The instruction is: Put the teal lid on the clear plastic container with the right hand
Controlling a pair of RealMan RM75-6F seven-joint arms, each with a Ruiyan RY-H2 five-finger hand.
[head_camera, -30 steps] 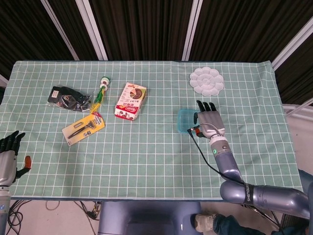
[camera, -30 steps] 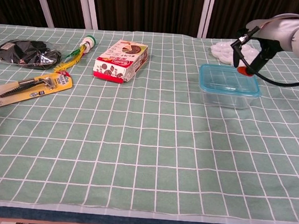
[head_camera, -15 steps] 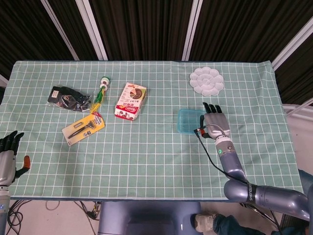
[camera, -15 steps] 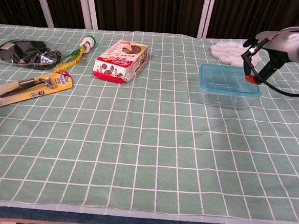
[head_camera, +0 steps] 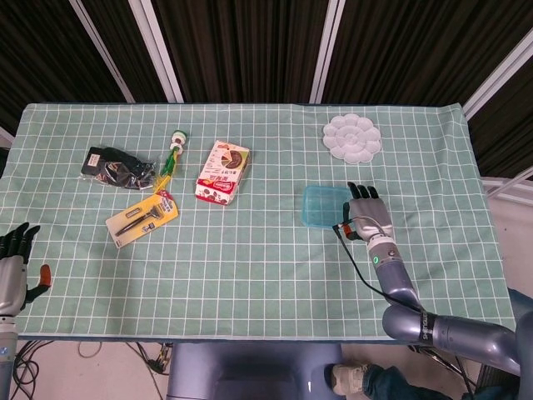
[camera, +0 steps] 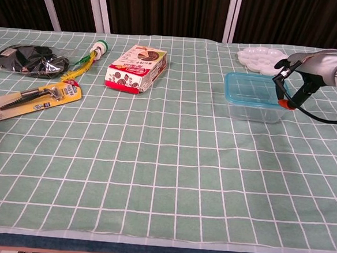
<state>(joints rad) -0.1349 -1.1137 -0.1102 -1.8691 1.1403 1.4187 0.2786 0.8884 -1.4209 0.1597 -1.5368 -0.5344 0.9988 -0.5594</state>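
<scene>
Head view: the teal lid (head_camera: 323, 206) is seated on the clear plastic container, right of centre on the counter (head_camera: 250, 258). The right robot hand (head_camera: 366, 212) is positioned beside it, fingers extended, nothing gripped.

Chest view: the clear plastic container (camera: 255, 105) is shown lidded; the right robot hand (camera: 303, 67) is located at its right edge.

The left robot hand (head_camera: 15, 258) is seen with fingers apart, holding nothing.

Bright even overhead light, soft shadows, sharp.

Lab bench (checked cloth (head_camera: 250, 250), dark curtains (head_camera: 241, 50))
</scene>
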